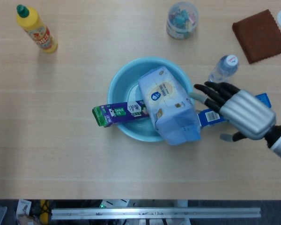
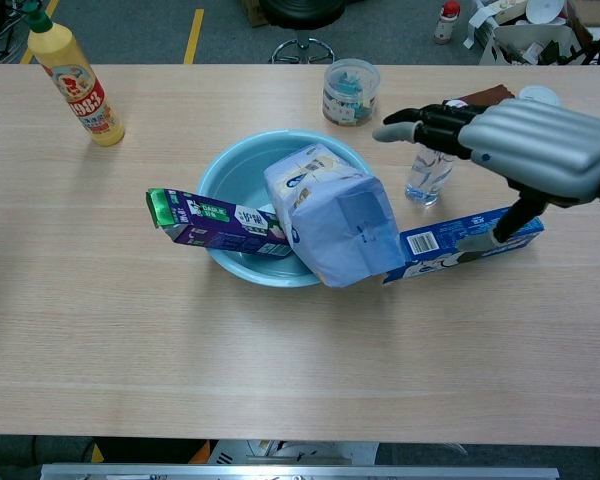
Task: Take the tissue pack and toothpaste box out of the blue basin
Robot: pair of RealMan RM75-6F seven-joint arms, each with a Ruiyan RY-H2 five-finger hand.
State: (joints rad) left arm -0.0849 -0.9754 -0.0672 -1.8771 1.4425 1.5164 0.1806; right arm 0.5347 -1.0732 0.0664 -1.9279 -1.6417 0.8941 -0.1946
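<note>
The blue basin (image 1: pixel 119 77) (image 2: pixel 220 170) stands mid-table. A pale blue tissue pack (image 1: pixel 166 101) (image 2: pixel 330 215) lies tilted in it, its near end hanging over the rim. A purple and green toothpaste box (image 1: pixel 119 112) (image 2: pixel 210 220) leans across the basin's left rim, one end under the pack. A long blue box (image 1: pixel 210 116) (image 2: pixel 435 243) lies on the table to the right, its left end under the pack. My right hand (image 1: pixel 236 110) (image 2: pixel 525 145) hovers over that blue box, open, fingers spread toward the pack without touching it. My left hand is out of sight.
A water bottle (image 1: pixel 223 68) (image 2: pixel 425 180) stands just behind my right hand. A yellow bottle (image 1: pixel 36 29) (image 2: pixel 75 88) is at the far left, a clear jar (image 1: pixel 181 19) (image 2: pixel 349 92) behind the basin, a brown cloth (image 1: pixel 261 35) at the far right.
</note>
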